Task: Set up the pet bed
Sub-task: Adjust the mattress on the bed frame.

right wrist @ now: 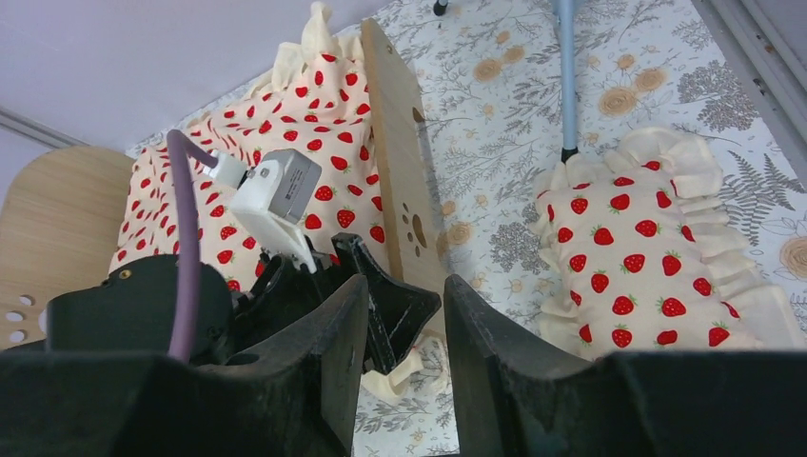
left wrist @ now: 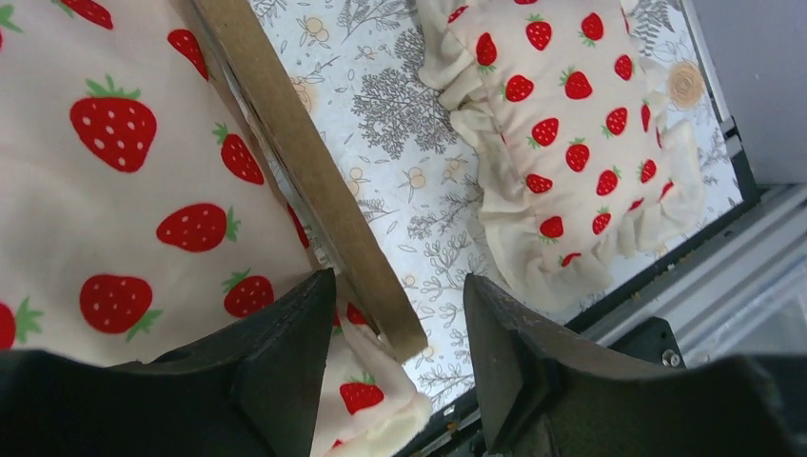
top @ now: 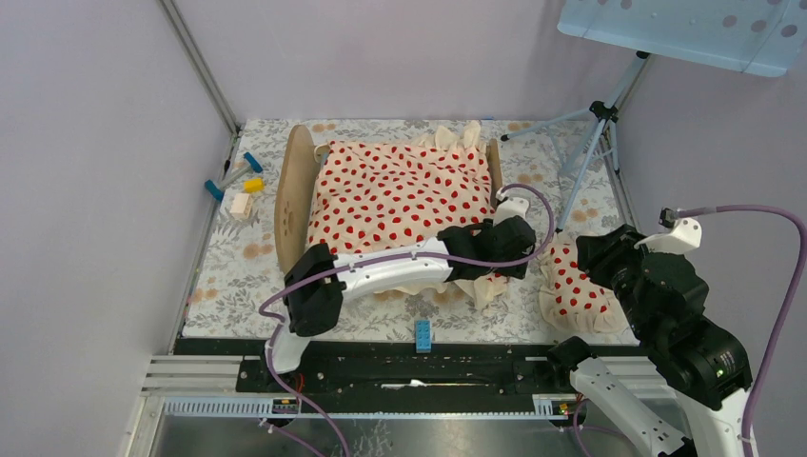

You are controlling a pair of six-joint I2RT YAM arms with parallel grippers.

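The pet bed stands mid-table with a tall rounded wooden end board (top: 293, 202) on the left and a lower one (right wrist: 400, 181) on the right. A cream strawberry-print blanket (top: 400, 195) covers it, so the mattress is hidden. My left gripper (top: 497, 255) is at the bed's near right corner. In the left wrist view it (left wrist: 400, 328) is open, straddling the end board's lower corner (left wrist: 314, 181) and a blanket ruffle (left wrist: 366, 400). The matching ruffled pillow (top: 571, 286) lies on the table right of the bed. My right gripper (right wrist: 404, 324) hangs open and empty beside the pillow (right wrist: 647, 257).
A tripod (top: 595, 143) stands at the back right under a pale blue panel (top: 685, 33). A blue block (top: 422, 333) sits at the mat's front edge. Small blue, yellow and wooden toys (top: 238, 186) lie left of the bed. A black rail (top: 409, 367) runs along the front.
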